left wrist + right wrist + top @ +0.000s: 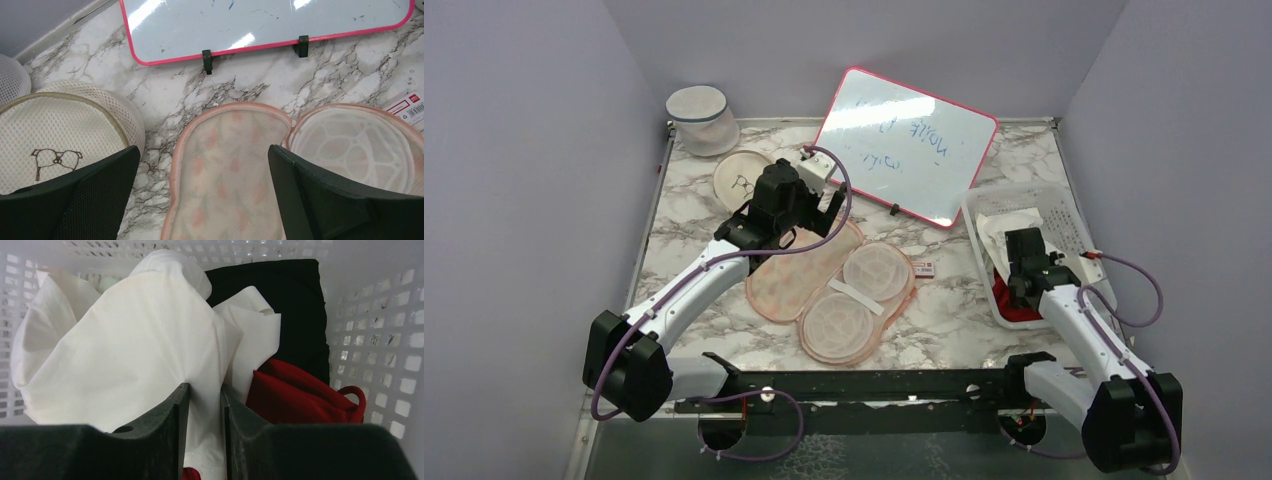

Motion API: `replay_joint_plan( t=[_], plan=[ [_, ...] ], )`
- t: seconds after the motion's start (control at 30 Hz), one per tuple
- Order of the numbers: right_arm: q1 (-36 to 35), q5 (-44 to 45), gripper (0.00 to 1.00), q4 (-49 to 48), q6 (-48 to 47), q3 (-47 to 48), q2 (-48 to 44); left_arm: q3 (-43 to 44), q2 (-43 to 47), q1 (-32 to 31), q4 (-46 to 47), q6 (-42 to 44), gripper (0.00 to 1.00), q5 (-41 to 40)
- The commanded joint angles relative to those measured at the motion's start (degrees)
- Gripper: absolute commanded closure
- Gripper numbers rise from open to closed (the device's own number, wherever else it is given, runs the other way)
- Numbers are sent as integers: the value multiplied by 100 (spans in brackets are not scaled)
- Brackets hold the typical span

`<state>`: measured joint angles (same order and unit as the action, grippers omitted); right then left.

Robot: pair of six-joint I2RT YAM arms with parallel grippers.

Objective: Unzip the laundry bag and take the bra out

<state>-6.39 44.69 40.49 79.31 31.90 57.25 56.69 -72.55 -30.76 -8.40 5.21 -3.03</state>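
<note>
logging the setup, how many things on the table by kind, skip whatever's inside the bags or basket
mesh bags: 3, pouch, disc, cylinder
whiteboard: 1
basket: 1
card: 1
total: 6

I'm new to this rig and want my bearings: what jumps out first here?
The pink-edged laundry bag lies flat in the middle with its round mesh cups showing, the left gripper open above it. Behind it is a pink-framed whiteboard; at right, the right gripper is letting go of a white cloth in a white basket.
</note>
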Motion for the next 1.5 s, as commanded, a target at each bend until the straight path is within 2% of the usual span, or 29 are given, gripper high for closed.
replay_joint_plan(
  t=[0.0,0.07,0.23,0.37,0.47,0.5,0.57,0.6,0.67,0.73,0.8,0.87,0.97,1.03,1.13,1.37,1.47],
  plan=[
    [37,400,64,455,193,246,-312,192,-13,27,41,-69,4,57],
    [33,584,54,639,21,560,-527,191,-13,31,34,-69,4,54],
    [35,905,50,317,-999,1054,-1117,194,-6,68,38,-90,4,93],
    [34,732,43,-337,-1932,974,-1428,188,-4,86,38,-91,4,75],
    [33,601,37,-568,-2266,803,-1620,179,-13,88,35,-96,4,66],
    [33,385,34,-908,-2703,735,-1692,176,-21,88,38,-91,4,68],
    [33,-530,30,-1834,-4003,543,-1881,178,-35,88,40,-93,4,66],
    [38,-1253,28,-2304,-4626,452,-1989,179,-46,88,38,-91,4,62],
    [37,-3004,24,-3020,-5620,335,-2169,188,-56,81,36,-91,4,72],
    [37,-4843,19,-3483,-6228,307,-2270,185,-57,88,38,-84,4,62],
    [34,-6554,16,-3830,-6437,305,-2189,189,-66,88,28,-75,4,41],
    [35,-7782,15,-4076,-6305,328,-1902,188,-83,96,28,-70,4,26],
    [30,-9100,15,-4296,-6072,316,-1202,185,-130,113,18,-70,4,9],
    [-20,-9641,15,-4465,-5966,152,-951,192,-172,114,15,-61,4,-6],
    [-307,-9711,12,-4314,-6141,-61,-842,196,-256,119,-3,-30,3,-57],
    [-1263,-9098,11,-3926,-6370,-282,-769,192,-604,134,-34,82,1,-277],
    [-1360,-8855,11,-3934,-6388,-461,-717,191,-799,148,-106,338,1,-249]
  ],
)
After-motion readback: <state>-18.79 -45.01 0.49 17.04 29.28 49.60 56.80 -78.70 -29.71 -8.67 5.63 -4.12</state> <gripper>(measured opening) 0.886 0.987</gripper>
